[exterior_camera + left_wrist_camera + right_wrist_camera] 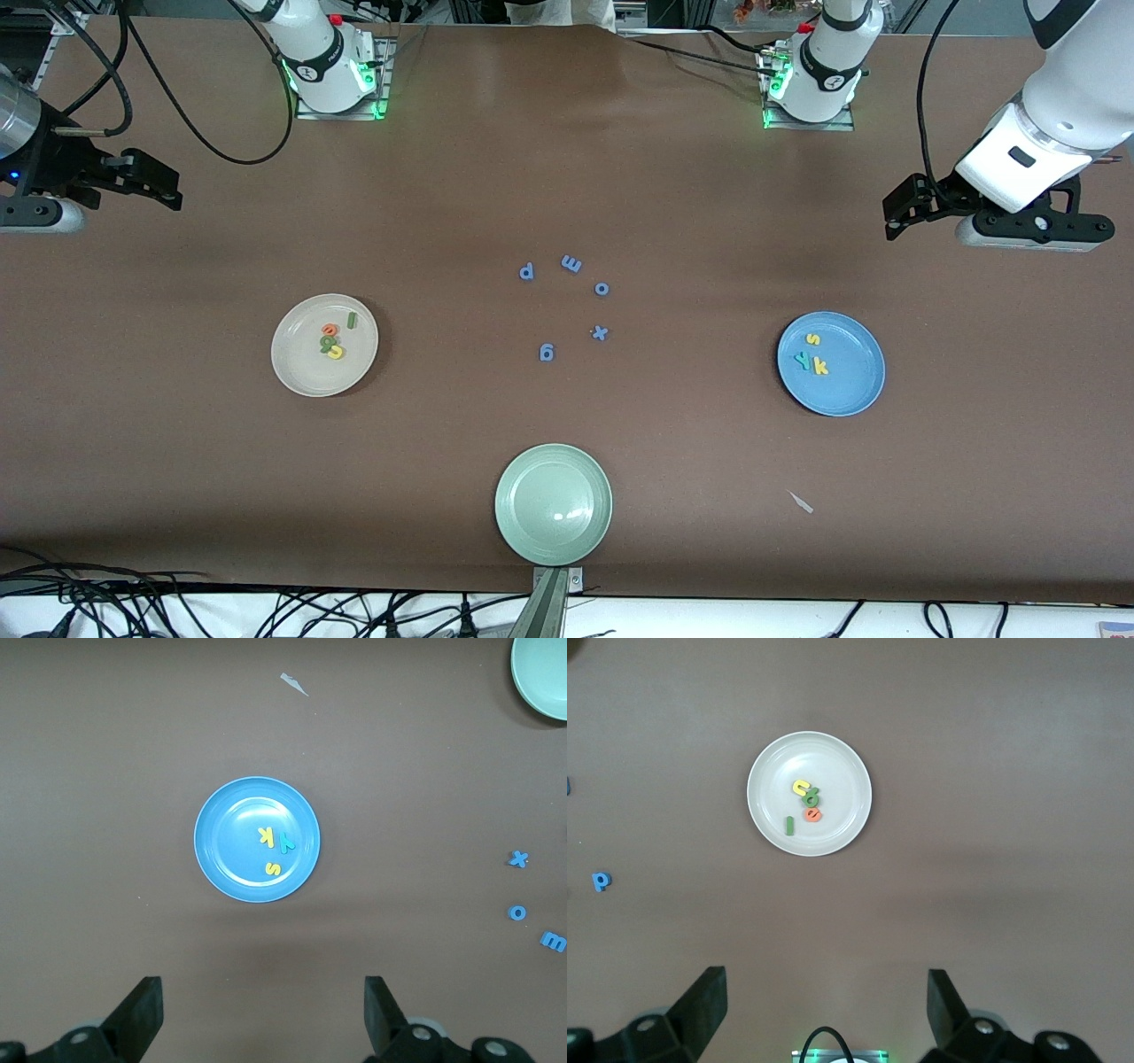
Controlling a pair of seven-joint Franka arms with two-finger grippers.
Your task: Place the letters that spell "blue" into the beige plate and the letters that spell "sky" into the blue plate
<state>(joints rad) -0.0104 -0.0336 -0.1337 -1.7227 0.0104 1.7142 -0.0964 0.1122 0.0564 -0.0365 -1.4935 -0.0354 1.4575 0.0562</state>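
**Both plates filled, both arms drawn back**

The left gripper (261, 1019) hangs high over the bare table at the left arm's end, its fingers (142, 1010) spread wide with nothing between them. Below and ahead of it sits the blue plate (855, 390), holding the yellow "s" (813, 339), the teal "y" (803, 360) and the yellow "k" (821, 366), the three bunched close together.

The right gripper (826, 1014) waits over the table at the right arm's end, also splayed open and empty. Out in front of it lies the beige plate (301, 372). In that plate are the orange "e" (330, 330), the olive "b" (328, 343), the yellow "u" (336, 353) and the dark green "l" (352, 320); e, b and u crowd together, with the l just beside them.

Between the two plates, blue letters (547, 353) lie scattered on the table, and a pale green plate (532, 532) sits nearest the front camera.
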